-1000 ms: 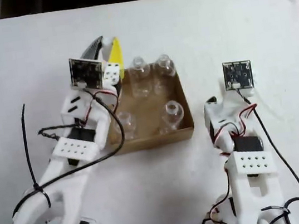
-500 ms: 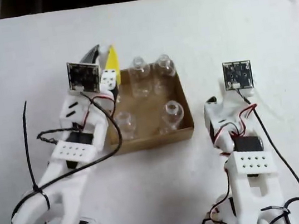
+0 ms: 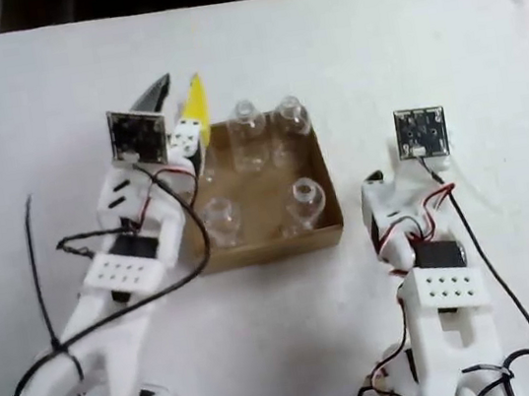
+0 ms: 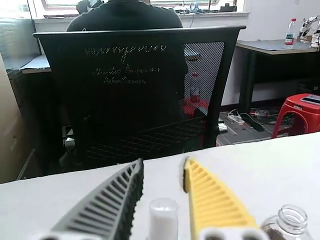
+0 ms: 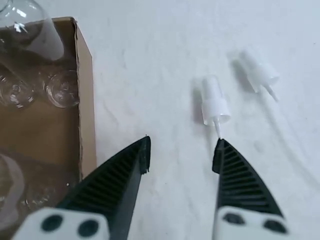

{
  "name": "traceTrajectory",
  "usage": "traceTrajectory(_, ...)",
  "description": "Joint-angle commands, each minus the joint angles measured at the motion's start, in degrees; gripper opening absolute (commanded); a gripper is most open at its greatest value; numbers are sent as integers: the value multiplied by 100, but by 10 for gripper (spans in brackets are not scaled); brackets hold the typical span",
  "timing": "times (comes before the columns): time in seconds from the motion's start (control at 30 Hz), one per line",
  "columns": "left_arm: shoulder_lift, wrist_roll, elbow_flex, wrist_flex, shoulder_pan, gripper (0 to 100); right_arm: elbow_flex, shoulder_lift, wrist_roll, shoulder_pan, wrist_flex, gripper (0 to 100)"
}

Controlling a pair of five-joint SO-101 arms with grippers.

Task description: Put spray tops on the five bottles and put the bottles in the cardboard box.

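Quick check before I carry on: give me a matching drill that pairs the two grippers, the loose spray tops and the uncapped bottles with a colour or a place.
Column one
1. left gripper
2. right gripper
3. loose spray tops
4. uncapped bottles

Column two
A. standing in the cardboard box
B. both fingers black
C. lying on the table, outside the box
D. one grey finger, one yellow

Pairs: 1-D, 2-B, 3-C, 4-A.

Room beyond the white tabletop (image 3: 399, 28)
A black mesh-backed office chair (image 4: 135, 90); right of it a dark desk (image 4: 272, 47) and red plastic stool (image 4: 300, 112), above it a bright window (image 4: 57, 4).
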Motion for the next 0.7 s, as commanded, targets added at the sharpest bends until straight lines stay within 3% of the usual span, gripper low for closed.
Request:
traceTrajectory(0.0,-1007,79,-431,1160,-92,133,-53,-48,70,-40,-127,183)
traceTrajectory(0.13,-1604,457,-1336,3051,-426,182,-53,-48,70,-40,-127,183)
traceTrajectory(0.33,-1745,695,-3024,5732,-1763,199,-53,-48,70,-40,-127,183)
traceTrajectory(0.4,-1534,659,-3218,6259,-2193,199,-53,-48,70,-40,-127,183)
traceTrajectory(0.53,-980,-202,-3235,6989,-2905,195,-53,-48,70,-40,-127,183)
traceTrajectory(0.67,-374,-325,-3130,7745,-3547,195,-53,-48,70,-40,-127,183)
